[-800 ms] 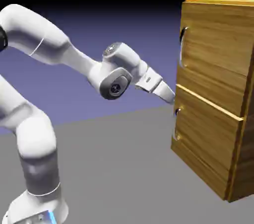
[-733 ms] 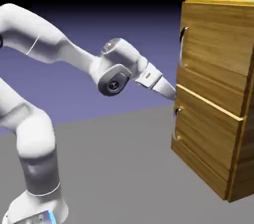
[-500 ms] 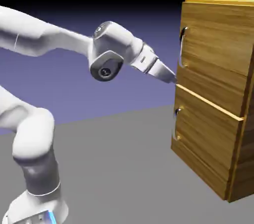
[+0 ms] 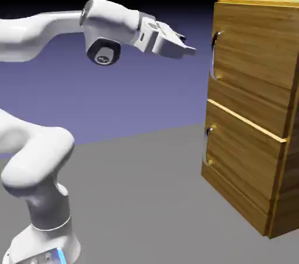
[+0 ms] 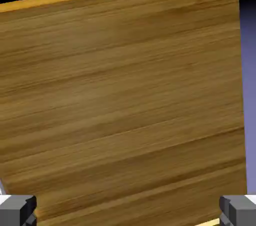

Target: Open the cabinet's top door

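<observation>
The top door (image 4: 254,58) is staying closed; the gripper (image 4: 190,45) is waiting open near its handle (image 4: 215,55), so gripping and pulling are remaining

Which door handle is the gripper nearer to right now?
The top door's silver handle: the gripper is level with it, well above the lower door's handle.
</observation>
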